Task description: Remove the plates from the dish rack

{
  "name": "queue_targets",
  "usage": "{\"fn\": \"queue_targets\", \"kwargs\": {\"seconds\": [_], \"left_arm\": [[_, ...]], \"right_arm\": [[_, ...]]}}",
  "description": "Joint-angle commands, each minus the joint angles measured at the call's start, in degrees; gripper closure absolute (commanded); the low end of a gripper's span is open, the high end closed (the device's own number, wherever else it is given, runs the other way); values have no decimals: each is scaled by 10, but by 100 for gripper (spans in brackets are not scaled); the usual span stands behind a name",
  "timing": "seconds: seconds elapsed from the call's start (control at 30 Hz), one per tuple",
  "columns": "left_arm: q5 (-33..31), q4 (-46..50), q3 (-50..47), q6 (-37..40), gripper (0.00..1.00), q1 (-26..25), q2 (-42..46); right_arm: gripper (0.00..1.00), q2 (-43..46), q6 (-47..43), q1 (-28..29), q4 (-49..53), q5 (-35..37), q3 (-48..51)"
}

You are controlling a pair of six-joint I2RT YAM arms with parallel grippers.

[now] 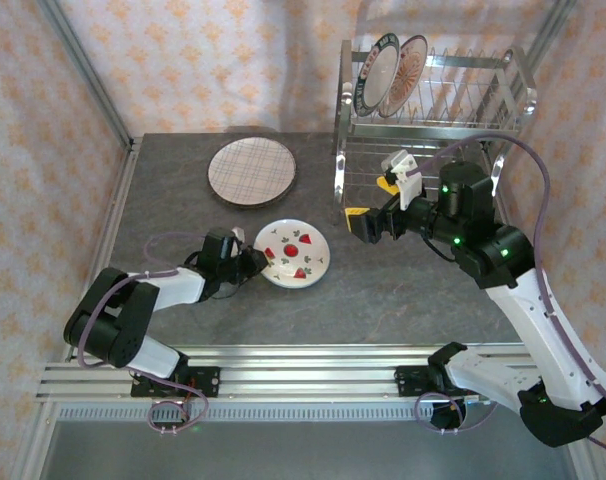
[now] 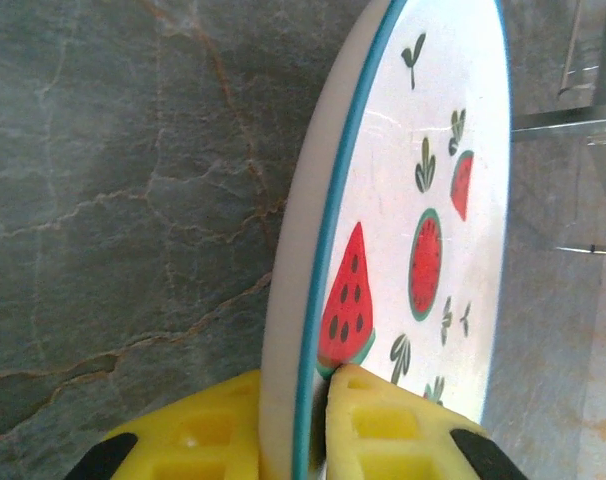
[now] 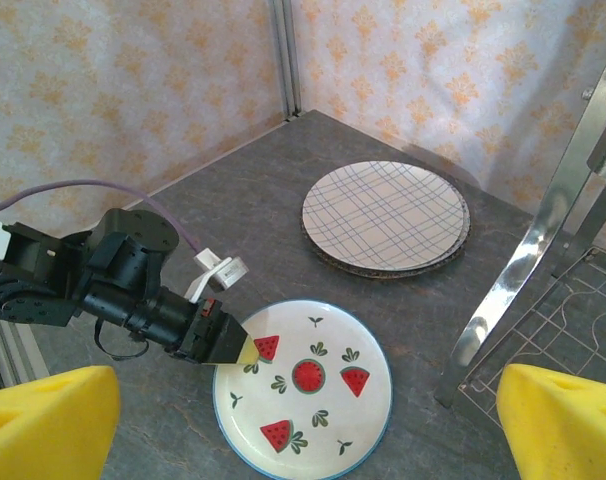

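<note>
my left fingers [image 2: 383, 420] clench the rim of the round white teal-edged ceramic plate with watermelon slices [image 2: 433, 180]; it's stiff, glazed, probably slick, chippable. my right fingers [image 3: 43, 420] gape empty.

High overhead and 2 wrist views (left closest) share 1 plate [image 1: 294, 254].

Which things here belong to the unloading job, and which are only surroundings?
Job: shiny chrome wire dish rack; two round patterned plates standing in it; white round watermelon-print plate, gripped by left hand; round plaid plates.
Surroundings: grey marbled table top; orange-patterned walls.
</note>
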State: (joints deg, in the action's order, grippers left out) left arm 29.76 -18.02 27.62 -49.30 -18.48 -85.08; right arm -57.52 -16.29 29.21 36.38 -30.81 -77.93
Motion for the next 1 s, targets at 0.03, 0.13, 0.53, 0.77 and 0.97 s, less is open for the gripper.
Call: {"fn": "queue_targets", "kwargs": {"seconds": [0.03, 0.13, 0.53, 0.77, 0.97], "left_arm": [[-38, 59, 10, 32, 80, 9, -18], [-38, 64, 13, 35, 76, 9, -23], [-81, 171, 41, 61, 39, 9, 0], [-143, 283, 67, 86, 27, 8, 70], [-228, 440, 146, 83, 26, 4, 175]], "right_arm": [[3, 0, 8, 4, 2, 14, -12], [3, 1, 8, 3, 5, 14, -15], [3, 2, 35, 3, -4, 93, -23], [3, -1, 86, 3, -11, 286, -42], [4, -51, 181, -18, 37, 558, -160]]}}
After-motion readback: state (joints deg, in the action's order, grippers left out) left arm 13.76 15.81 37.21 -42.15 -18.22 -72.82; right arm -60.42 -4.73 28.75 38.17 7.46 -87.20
